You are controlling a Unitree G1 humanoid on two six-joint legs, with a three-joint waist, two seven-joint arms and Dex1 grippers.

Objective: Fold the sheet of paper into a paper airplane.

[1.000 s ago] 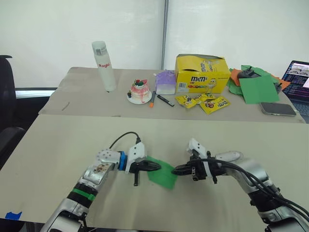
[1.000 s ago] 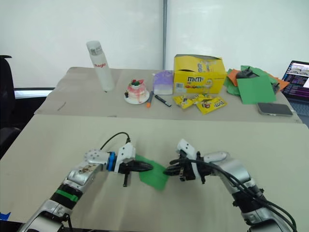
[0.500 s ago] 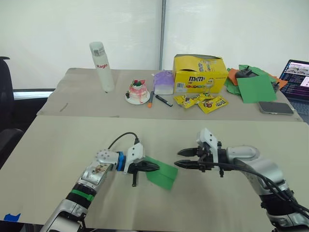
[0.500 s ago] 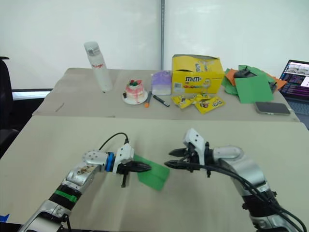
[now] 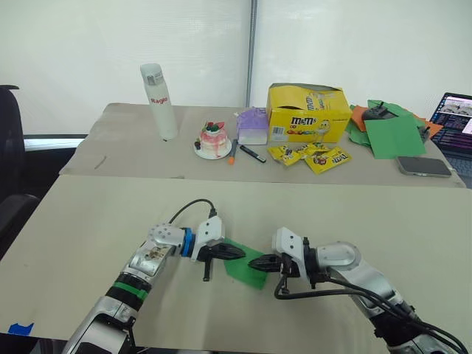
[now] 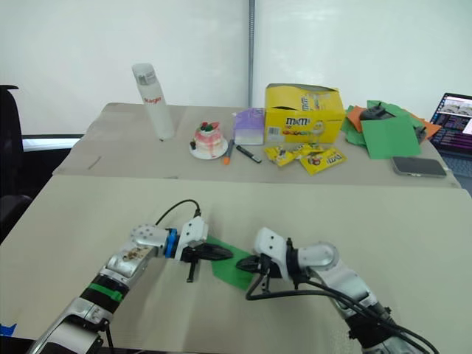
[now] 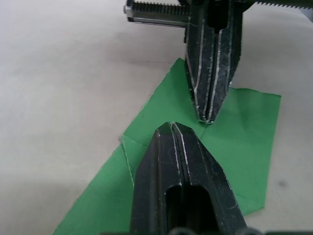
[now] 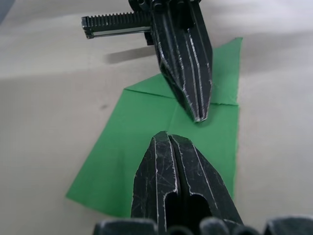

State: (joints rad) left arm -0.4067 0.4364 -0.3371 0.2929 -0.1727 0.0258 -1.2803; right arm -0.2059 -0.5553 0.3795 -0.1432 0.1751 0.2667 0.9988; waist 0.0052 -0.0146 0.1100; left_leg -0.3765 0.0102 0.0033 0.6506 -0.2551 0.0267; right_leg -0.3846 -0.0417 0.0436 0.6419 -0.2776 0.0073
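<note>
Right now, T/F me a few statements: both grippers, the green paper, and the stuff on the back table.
1. Both grippers are shut, tips facing each other over the green paper. True: the left gripper and right gripper point at each other above the folded sheet of paper.
2. The paper is lifted clear of the table. False: it lies flat on the near table.
3. The yellow M&M's box lies tipped on its side. False: it stands upright with its top open.
4. A white bottle stands on the back table, left of the small cake. True.
5. The phone lies on the pile of green and orange sheets. False: it lies beside the pile.
</note>
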